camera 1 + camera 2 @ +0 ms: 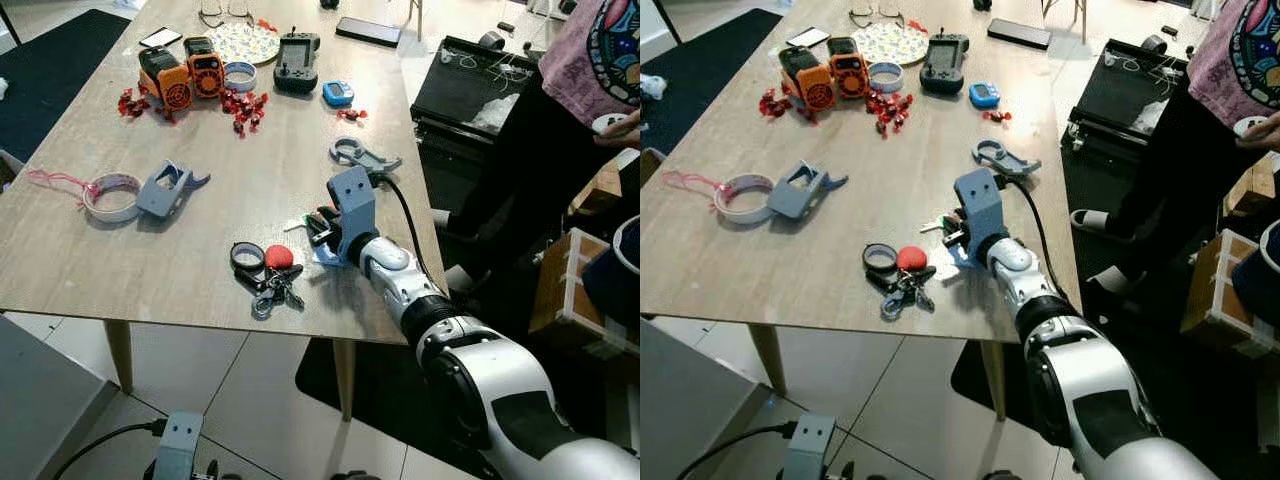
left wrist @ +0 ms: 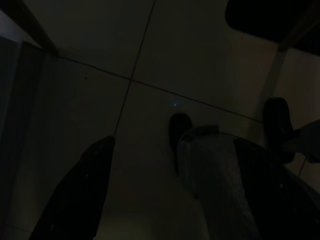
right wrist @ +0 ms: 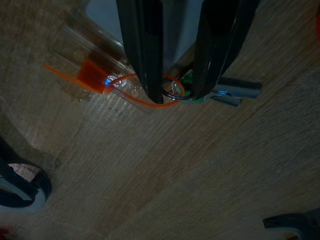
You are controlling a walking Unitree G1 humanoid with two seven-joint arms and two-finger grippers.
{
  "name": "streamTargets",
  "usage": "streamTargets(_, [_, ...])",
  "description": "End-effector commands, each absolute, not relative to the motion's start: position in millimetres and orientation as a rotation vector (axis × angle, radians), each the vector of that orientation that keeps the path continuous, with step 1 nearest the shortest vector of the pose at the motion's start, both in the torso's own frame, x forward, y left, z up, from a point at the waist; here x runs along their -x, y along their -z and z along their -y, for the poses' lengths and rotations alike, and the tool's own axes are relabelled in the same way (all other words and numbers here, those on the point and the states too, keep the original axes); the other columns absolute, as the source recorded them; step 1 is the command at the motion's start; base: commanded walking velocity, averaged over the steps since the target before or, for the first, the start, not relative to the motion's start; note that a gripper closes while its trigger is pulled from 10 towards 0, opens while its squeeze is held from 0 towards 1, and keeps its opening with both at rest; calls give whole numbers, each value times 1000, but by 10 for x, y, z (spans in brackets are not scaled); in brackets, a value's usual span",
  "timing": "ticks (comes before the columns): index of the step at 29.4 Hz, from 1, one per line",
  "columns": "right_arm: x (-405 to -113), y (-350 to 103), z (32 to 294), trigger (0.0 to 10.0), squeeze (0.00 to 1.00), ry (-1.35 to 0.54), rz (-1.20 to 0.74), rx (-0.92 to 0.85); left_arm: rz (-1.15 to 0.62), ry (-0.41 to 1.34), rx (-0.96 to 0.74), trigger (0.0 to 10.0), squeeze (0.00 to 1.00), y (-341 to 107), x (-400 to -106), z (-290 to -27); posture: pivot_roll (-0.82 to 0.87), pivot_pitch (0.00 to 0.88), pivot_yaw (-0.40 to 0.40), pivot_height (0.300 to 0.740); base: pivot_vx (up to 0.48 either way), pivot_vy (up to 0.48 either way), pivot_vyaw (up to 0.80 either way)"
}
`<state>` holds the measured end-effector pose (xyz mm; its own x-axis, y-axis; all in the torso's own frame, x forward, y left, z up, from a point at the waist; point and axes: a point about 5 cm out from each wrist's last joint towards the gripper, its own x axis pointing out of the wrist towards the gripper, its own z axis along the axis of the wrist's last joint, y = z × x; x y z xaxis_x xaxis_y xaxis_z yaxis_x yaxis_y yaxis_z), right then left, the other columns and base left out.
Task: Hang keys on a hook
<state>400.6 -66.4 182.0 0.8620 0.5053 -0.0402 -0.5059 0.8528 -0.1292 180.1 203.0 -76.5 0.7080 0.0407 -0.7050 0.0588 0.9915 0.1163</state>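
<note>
Keys (image 3: 225,92) lie on the table (image 1: 250,190) near its right near edge, and my right gripper (image 3: 175,92) is down on them, fingers (image 3: 145,55) set narrowly either side of the small key ring (image 3: 172,90), which sits between the tips; whether I am gripping it yet I cannot tell. A green tag (image 3: 192,97) and an orange loop (image 3: 145,102) lie by the ring, touching a clear plastic piece (image 3: 100,60). From my head, my right arm (image 1: 450,340) reaches in from the near right to that spot. Just left of it lies a second bunch (image 1: 268,280) with a red fob (image 1: 279,256) and a black ring (image 1: 247,255). Farther left are a grey part (image 1: 168,190) and a tape roll (image 1: 112,196). At the far side stand two orange devices (image 1: 185,72), a black controller (image 1: 297,60) and scattered red bits (image 1: 243,105). A person (image 1: 590,60) stands at the right. My left gripper (image 2: 145,180) hangs over dim floor tiles (image 2: 150,75), fingers apart.
</note>
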Motion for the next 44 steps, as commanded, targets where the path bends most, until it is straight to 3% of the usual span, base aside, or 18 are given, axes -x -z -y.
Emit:
streamTargets(1, [-3972, -1671, 691, 0, 0, -535, -65, 148, -831, 13, -120, 10000, 0, 836, -1677, -1990, 79, 269, -88, 740, 0, 0, 0])
streamTargets(11, [-3979, -1704, 689, 0, 0, -536, -51, 131, -832, 16, -123, 10000, 0, 836, -1674, -1992, 79, 264, -87, 740, 0, 0, 0])
streamTargets(17, [-4027, -1928, 689, 0, 0, -532, 46, 14, -832, 12, -124, 10000, 0, 837, -1670, -1996, 77, 254, -86, 740, 0, 0, 0])
streamTargets(23, [-4088, -2326, 793, 0, 0, -514, 232, -147, -832, 7, -124, 10000, 0, 841, -1659, -2001, 69, 211, -81, 740, 0, 0, 0])
streamTargets(28, [-4096, -2440, 846, 0, 0, -514, 287, -170, -790, 21, -130, 10000, 0, 807, -1698, -2002, 66, 200, -79, 740, 0, 0, 0])
streamTargets(30, [-4098, -2497, 889, 0, 0, -521, 314, -184, -682, 37, -131, 10000, 0, 695, -1829, -2004, 63, 190, -77, 740, 0, 0, 0])
streamTargets(41, [-4090, -2538, 1015, 0, 0, -515, 363, -182, -634, 51, -136, 10000, 0, 643, -1873, -1990, 57, 150, -67, 740, 0, 0, 0])
streamTargets(44, [-4105, -2807, 1223, 0, 0, -471, 468, -244, -629, 47, -139, 10000, 0, 638, -1857, -2010, 60, 135, -68, 740, 0, 0, 0])
